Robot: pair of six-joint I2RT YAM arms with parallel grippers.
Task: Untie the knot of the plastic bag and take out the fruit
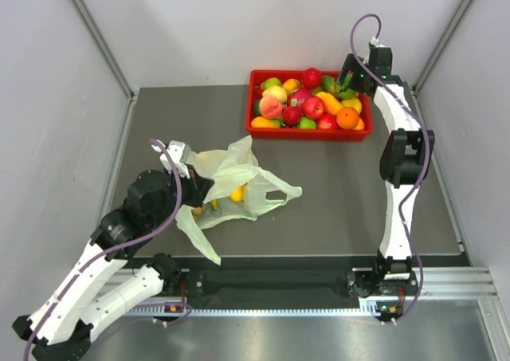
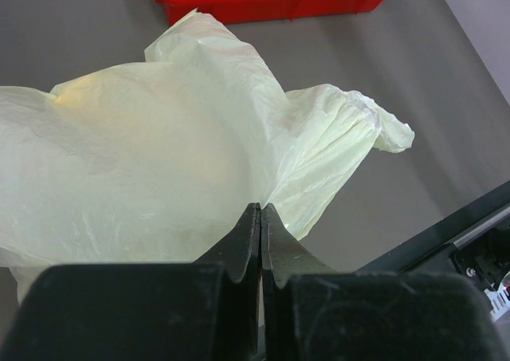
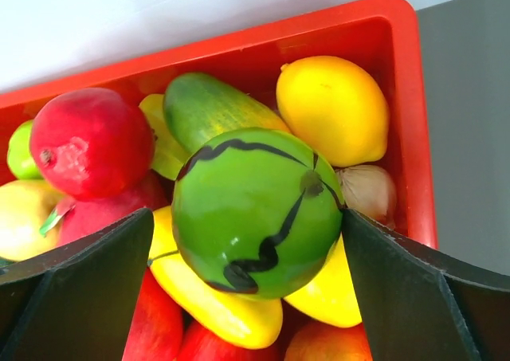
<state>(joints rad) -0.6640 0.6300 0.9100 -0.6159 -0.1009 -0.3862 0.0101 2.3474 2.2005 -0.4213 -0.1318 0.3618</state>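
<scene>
The pale green plastic bag [image 1: 236, 172] lies crumpled at the table's left middle, its mouth loose; I see no knot. A yellow fruit [image 1: 237, 193] shows through the opening. My left gripper [image 1: 185, 168] is shut on the bag's left edge; in the left wrist view the jaws [image 2: 260, 207] are pressed together on the film [image 2: 159, 154]. My right gripper [image 1: 349, 80] is over the red tray's [image 1: 307, 134] back right. Its jaws [image 3: 247, 213] stand wide around the round green dark-marked fruit [image 3: 255, 209], which rests on the pile; the right finger touches it, the left finger stands apart.
The red tray [image 3: 351, 26] is full of red apples [image 3: 92, 142], a lemon [image 3: 333, 110], oranges, a peach and yellow pieces. It also shows in the left wrist view [image 2: 279, 2]. Grey walls enclose the table on three sides; a black rail [image 1: 319, 281] runs along the near edge.
</scene>
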